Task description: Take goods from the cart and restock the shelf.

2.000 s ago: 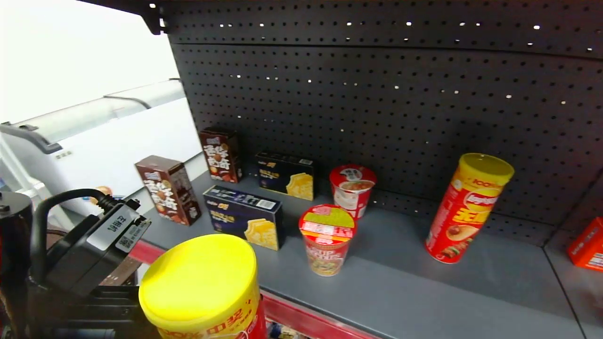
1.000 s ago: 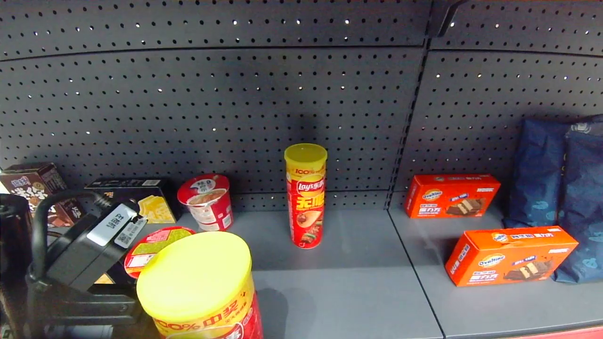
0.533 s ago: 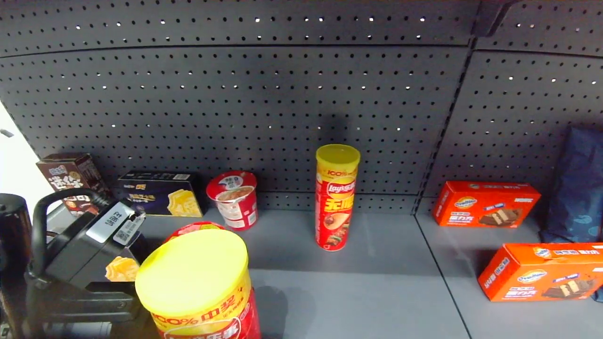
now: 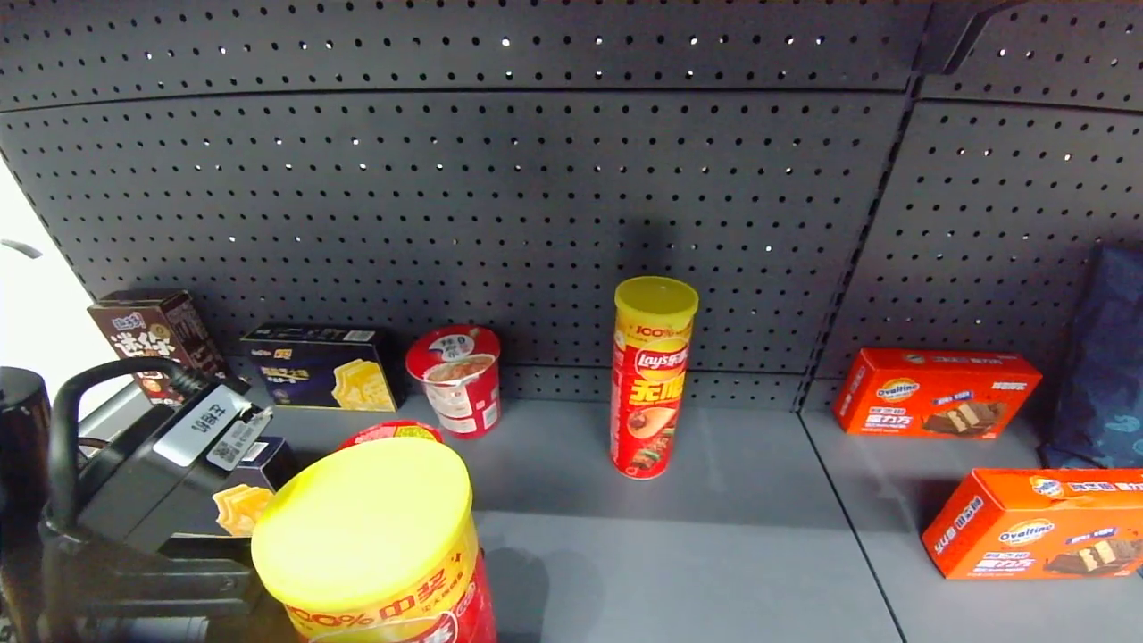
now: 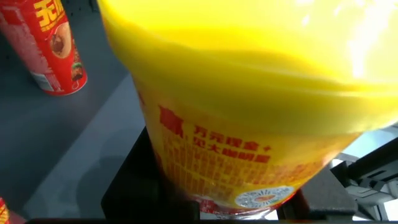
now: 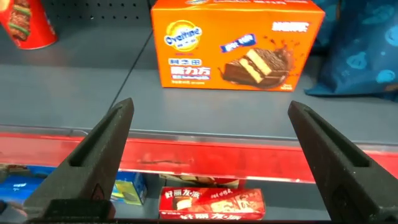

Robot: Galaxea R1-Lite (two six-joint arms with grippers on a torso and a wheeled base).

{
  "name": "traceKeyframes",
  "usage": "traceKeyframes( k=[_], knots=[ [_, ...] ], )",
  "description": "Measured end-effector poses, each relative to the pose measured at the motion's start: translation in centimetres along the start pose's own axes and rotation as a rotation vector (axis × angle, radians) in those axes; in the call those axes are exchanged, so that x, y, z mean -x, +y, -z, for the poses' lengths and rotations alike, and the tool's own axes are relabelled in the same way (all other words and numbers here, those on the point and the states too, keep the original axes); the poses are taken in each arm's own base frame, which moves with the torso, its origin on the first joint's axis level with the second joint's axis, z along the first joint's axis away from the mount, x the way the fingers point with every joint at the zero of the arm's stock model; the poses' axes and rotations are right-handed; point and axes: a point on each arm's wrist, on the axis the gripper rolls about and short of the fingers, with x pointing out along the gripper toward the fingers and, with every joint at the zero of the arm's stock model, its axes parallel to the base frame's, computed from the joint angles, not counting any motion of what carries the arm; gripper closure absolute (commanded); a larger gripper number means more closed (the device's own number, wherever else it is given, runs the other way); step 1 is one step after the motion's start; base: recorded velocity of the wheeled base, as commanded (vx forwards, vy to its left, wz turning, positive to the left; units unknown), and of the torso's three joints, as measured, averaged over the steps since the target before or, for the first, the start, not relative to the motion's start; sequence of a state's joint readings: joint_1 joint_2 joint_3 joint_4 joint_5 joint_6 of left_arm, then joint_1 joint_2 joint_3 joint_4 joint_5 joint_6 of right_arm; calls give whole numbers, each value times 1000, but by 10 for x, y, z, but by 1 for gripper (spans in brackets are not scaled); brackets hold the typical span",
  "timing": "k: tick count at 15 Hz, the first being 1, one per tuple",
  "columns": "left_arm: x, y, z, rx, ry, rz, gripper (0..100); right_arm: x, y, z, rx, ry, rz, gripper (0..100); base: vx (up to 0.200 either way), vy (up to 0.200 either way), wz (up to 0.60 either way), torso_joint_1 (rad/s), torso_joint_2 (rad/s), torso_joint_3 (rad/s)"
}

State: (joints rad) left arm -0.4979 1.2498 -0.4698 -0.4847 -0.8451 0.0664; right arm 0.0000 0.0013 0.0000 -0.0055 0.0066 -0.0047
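Observation:
My left gripper [image 5: 227, 196] is shut on a red chips can with a yellow lid [image 4: 362, 527], held upright low at the left, in front of the grey shelf [image 4: 679, 545]. The can's lid and upper wall [image 5: 249, 124] loom close in the left wrist view, with dark finger pads [image 5: 140, 180] against its sides. A matching chips can [image 4: 652, 388] stands on the shelf near the pegboard back. My right gripper [image 6: 211, 162] is open and holds nothing, level with the shelf's red front edge [image 6: 217, 163], facing an orange box [image 6: 236, 43].
On the shelf's left stand two cup noodles [image 4: 455, 379], dark blue boxes [image 4: 317, 366] and a brown box [image 4: 152, 339]. Two orange boxes [image 4: 938, 393] and blue bags [image 4: 1103, 357] fill the right section. Bare shelf lies in front of the standing can. More goods [image 6: 211, 202] sit below.
The head view swung right along the shelf, then drifted slightly back left. The held can keeps its place in the picture, still in my left gripper.

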Motion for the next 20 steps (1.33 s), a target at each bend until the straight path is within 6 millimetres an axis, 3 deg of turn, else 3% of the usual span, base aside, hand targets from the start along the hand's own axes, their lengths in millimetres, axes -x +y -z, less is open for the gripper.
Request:
traceKeyframes(
  k=[5,6,9,10,13,17,20],
  knots=[
    [-1,0,0,0,1,6,100,-2,0,-4,7,16,0,0,0,0,0,0,0,0],
    [-1,0,-1,-1,0,6,100,0,0,-15,-49,-13,-3,0,0,0,0,0,0,0],
    [-4,3,-1,-9,-7,7,100,-2,0,-76,-102,-78,-83,0,0,0,0,0,0,0],
    [-5,5,-3,-18,-16,8,100,-8,1,-99,-80,-73,-156,0,0,0,0,0,0,0],
    [-11,7,-2,-7,-3,15,100,-43,7,-144,-38,5,-380,0,0,0,0,0,0,0],
    [-18,15,-7,-11,-3,17,100,-92,37,-168,2,113,-627,0,0,0,0,0,0,0],
    [-20,18,-7,-12,-7,14,100,-122,65,-172,23,156,-698,0,0,0,0,0,0,0]
  ],
)
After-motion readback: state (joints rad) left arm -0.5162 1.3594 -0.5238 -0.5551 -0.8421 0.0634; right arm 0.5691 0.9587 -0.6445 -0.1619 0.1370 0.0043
